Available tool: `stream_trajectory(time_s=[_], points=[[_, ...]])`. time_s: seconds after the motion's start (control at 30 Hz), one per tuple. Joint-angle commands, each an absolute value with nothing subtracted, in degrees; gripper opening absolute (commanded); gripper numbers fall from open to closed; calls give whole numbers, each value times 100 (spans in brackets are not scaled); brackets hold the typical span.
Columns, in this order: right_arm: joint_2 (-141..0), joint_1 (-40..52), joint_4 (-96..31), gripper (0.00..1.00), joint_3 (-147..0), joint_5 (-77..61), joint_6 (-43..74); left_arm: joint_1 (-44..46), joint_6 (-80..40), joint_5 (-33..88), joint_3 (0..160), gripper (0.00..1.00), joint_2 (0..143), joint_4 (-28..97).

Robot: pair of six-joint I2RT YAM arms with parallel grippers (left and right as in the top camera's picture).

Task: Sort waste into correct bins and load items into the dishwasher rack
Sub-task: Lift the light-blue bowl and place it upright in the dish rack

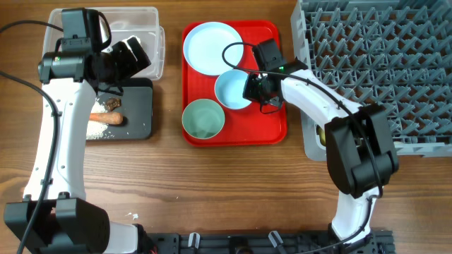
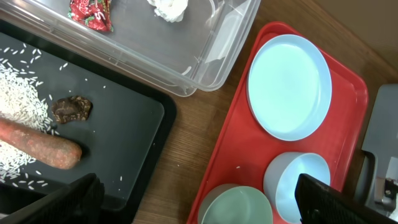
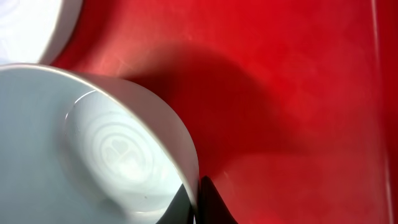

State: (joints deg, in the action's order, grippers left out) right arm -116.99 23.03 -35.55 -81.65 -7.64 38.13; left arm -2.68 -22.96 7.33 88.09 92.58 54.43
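Item: pale blue bowl (image 1: 232,90). Upright on the flat red tray (image 1: 272,128), between the round plate (image 1: 210,46) behind it and the mint bowl (image 1: 203,118) in front.

Holder: right gripper (image 1: 251,89). It is at the bowl's right-hand rim with one finger inside the wall and one outside. The wrist view shows the two pinched on the rim, so it looks clamped on.

Destination: dishwasher rack (image 1: 381,56). It lies to the robot's right of the bowl, past the tray's edge and only a narrow gap from it. The right arm is plainly the nearer one, and the carry would likely run rightward over the rack's near wall.

Left gripper (image 1: 131,55): fingers spread wide and empty, hanging above the clear tub (image 1: 152,17) and black tray (image 1: 138,106).

Waste: wrapper (image 2: 90,12) and tissue (image 2: 168,7) lie in the tub. Rice (image 2: 18,102), brown scrap (image 2: 71,109) and carrot (image 2: 37,146) lie in the black tray.
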Motion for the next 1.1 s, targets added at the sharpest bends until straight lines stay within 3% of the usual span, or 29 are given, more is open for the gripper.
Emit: stream_trajectory(time_s=[0.0,0.27,0.53,0.83,1.07], points=[[-11072,2185,-3887,4,-8589,-421,3435,-279,-2206,676,8807,100,9290,5452],[-10053,1857,-4978,4,-9671,1015,2871,-279,-2206,679,8807,100,9290,5452],[-9885,1632,-4786,4,-9708,5275,2773,-279,-2206,679,8807,100,9290,5452],[-10582,1404,-3393,4,-9706,6904,493,-279,-2206,679,8807,100,9290,5452],[-11559,1347,-1166,4,-9706,7260,-2982,-279,-2206,679,8807,100,9290,5452]])
